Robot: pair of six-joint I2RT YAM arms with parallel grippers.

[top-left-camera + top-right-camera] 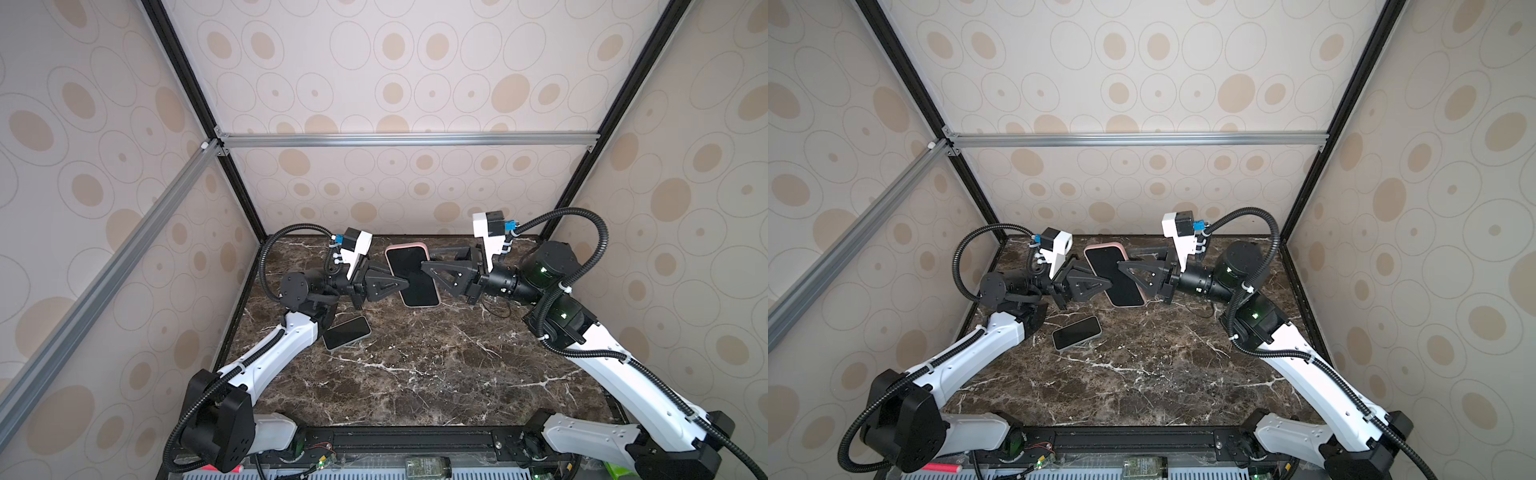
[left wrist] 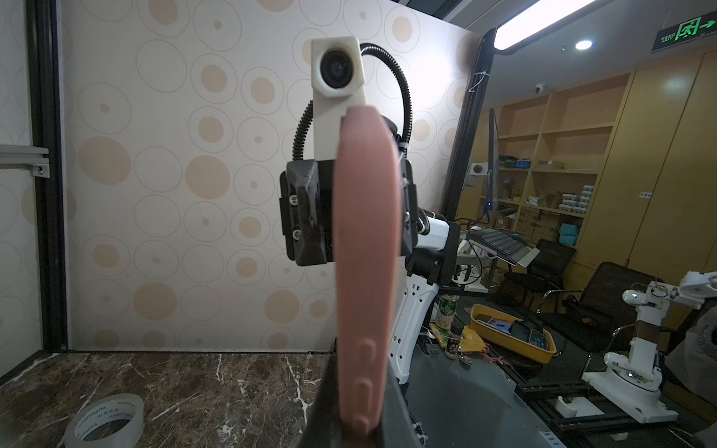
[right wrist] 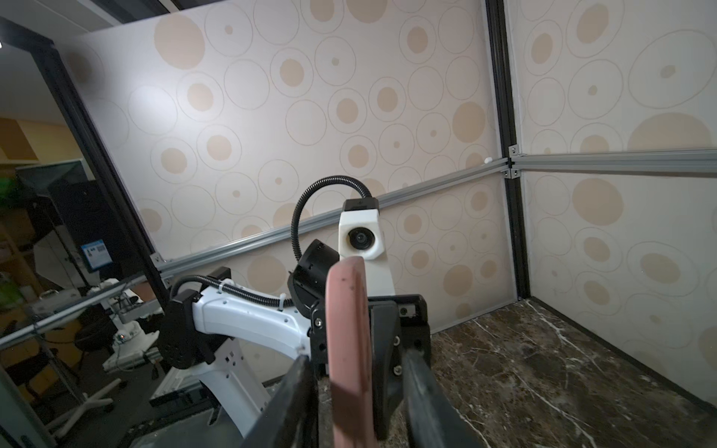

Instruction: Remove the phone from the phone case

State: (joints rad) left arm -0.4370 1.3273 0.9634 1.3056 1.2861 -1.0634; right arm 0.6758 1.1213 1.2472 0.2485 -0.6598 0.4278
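A phone [image 1: 419, 291] [image 1: 1126, 291] with a dark screen sits in a pink phone case [image 1: 405, 248] [image 1: 1104, 248], held above the marble table in both top views. My left gripper [image 1: 405, 284] [image 1: 1108, 284] is shut on the case's left long edge. In the left wrist view the case [image 2: 366, 232] stands edge-on, its side buttons showing, pinched at my left gripper [image 2: 361, 426]. My right gripper [image 1: 428, 258] [image 1: 1124, 257] straddles the opposite edge. In the right wrist view its fingers [image 3: 423, 399] stand apart from the case [image 3: 349, 329], my right gripper [image 3: 359, 403] open.
A second phone [image 1: 347, 332] [image 1: 1076, 332] lies screen up on the table [image 1: 436, 374] beside the left forearm. A tape roll [image 2: 104, 421] lies on the marble. Patterned walls close the back and sides. A small bottle [image 1: 428, 465] lies beyond the front rail.
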